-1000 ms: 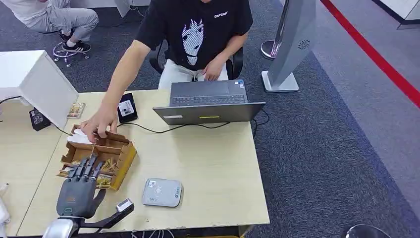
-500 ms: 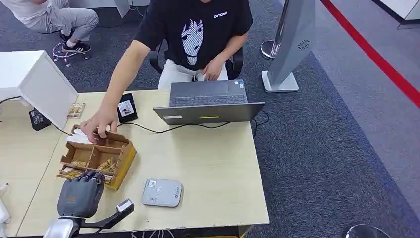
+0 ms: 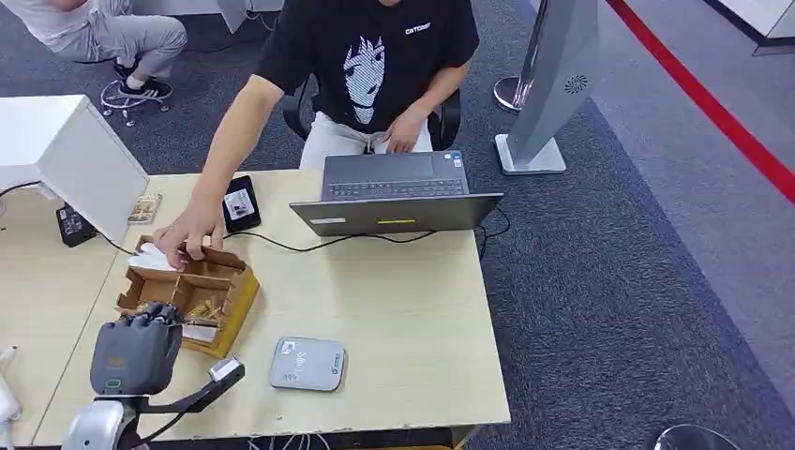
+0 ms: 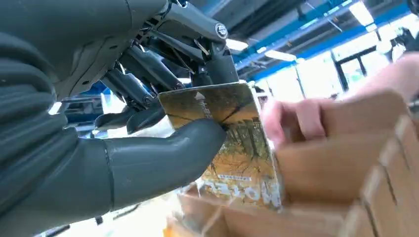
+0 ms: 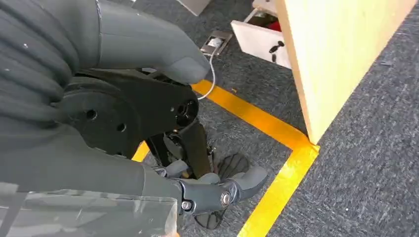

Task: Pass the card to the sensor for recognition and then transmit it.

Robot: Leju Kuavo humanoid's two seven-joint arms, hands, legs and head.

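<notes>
Left hand (image 4: 148, 123) pinches the card (image 4: 232, 143) between thumb and fingers, just above the cardboard box (image 3: 202, 291); the sensor (image 3: 307, 364) lies near the box, likely next.

The right hand (image 5: 148, 123) hangs over grey carpet (image 5: 365, 163), holding nothing. Yellow floor tape (image 5: 276, 182) runs beneath it. A light wooden panel (image 5: 331, 54) stands near.

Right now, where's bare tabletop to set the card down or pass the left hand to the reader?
Bare: the wide stretch between the laptop, the reader and the table's right edge; also the strip between box and reader. Crowded: the far-left corner, with the box, a person's hand on it and a black device. The left hand holds the card above the box.
</notes>
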